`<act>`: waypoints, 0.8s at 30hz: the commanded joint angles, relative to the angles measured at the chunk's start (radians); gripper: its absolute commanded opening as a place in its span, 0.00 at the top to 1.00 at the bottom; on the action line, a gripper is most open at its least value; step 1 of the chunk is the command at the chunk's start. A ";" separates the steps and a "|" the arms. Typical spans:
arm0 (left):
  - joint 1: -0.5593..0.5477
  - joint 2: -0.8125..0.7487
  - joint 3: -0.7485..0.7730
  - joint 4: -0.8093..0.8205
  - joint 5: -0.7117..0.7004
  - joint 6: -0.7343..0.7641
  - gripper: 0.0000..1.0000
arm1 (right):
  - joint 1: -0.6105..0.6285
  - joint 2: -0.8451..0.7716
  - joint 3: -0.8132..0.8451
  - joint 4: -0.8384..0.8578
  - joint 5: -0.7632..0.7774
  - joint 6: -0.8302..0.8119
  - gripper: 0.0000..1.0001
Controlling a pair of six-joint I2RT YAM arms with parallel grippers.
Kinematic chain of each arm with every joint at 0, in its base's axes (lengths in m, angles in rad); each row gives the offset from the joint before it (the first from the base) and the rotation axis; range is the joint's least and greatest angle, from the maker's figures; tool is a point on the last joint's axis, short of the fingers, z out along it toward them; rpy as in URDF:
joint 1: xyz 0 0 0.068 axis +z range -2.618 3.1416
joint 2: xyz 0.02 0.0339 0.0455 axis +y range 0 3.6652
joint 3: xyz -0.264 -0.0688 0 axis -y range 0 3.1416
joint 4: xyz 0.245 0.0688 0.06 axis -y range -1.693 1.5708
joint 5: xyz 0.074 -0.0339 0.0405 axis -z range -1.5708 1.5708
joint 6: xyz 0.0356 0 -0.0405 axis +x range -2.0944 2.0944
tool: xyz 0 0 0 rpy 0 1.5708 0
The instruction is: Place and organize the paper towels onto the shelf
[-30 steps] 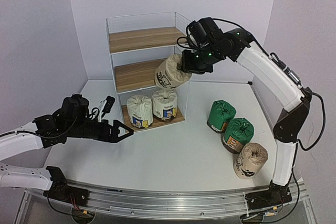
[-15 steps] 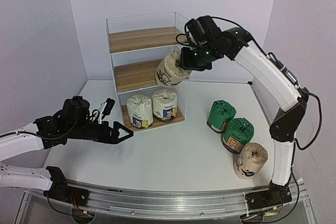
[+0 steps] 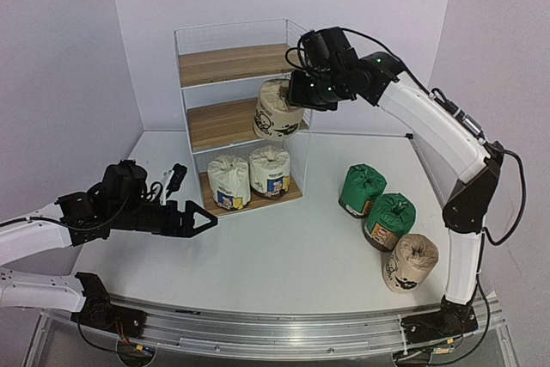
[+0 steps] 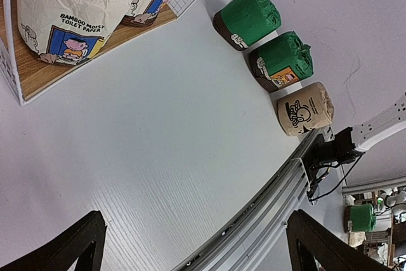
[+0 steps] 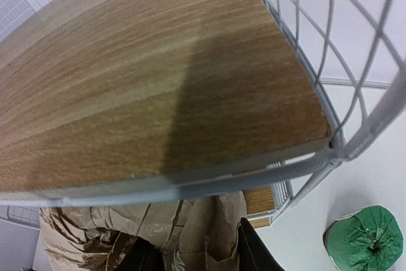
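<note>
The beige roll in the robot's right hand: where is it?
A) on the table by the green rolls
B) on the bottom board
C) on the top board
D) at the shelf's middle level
D: the right hand holds the beige roll at the front of the shelf's middle level, just beneath the top board.

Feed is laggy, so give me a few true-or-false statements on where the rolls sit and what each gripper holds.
1. The right gripper grips a beige roll at the middle tier of the shelf. True.
2. Both white rolls stand on the top board. False: they stand on the bottom board.
3. The left gripper is open and empty. True.
4. A third white roll lies on the table. False: it holds two green rolls and a second beige roll.
</note>
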 commanded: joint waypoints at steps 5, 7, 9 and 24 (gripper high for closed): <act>-0.003 -0.012 -0.011 0.049 -0.027 -0.026 0.00 | -0.013 -0.011 -0.098 0.160 0.099 0.085 0.55; -0.003 -0.013 -0.017 0.052 -0.028 -0.030 0.00 | -0.013 -0.014 -0.110 0.179 0.100 0.091 0.52; -0.003 -0.012 -0.021 0.058 -0.030 -0.036 0.00 | -0.012 -0.018 -0.118 0.193 0.087 0.095 0.49; -0.003 0.030 -0.011 0.113 -0.024 -0.060 0.00 | -0.013 -0.073 -0.132 0.239 0.015 0.112 0.36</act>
